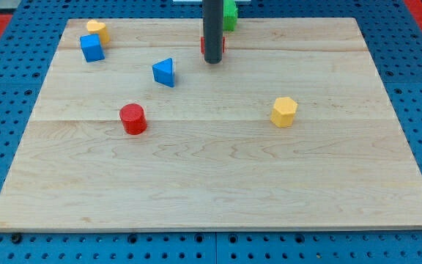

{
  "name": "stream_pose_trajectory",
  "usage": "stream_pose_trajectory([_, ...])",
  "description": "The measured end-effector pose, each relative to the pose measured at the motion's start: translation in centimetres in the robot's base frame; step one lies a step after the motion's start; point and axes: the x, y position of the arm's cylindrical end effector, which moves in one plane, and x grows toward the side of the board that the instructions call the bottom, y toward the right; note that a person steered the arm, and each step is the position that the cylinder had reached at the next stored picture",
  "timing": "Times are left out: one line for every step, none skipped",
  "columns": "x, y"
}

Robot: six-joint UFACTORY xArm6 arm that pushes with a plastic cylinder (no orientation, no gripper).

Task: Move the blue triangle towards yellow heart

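Tip (212, 61) upright, perhaps touching red block (204, 45).

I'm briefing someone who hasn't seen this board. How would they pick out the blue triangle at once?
Start at the wooden board and look to its upper left part. The blue triangle lies there alone, between the red cylinder below it and my tip to its right. The only other blue piece, the blue cube, is boxy and touches a yellow block.
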Motion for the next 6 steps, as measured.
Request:
stream_pose_trajectory([-2.0,0.1])
stream_pose_trajectory([-1.9,1.5])
stream_pose_trajectory([-1.6,1.6])
stream_pose_trajectory([-1.6,1.6])
stream_pose_trajectory([-1.4,1.7])
stream_pose_trajectory([3.4,4.3])
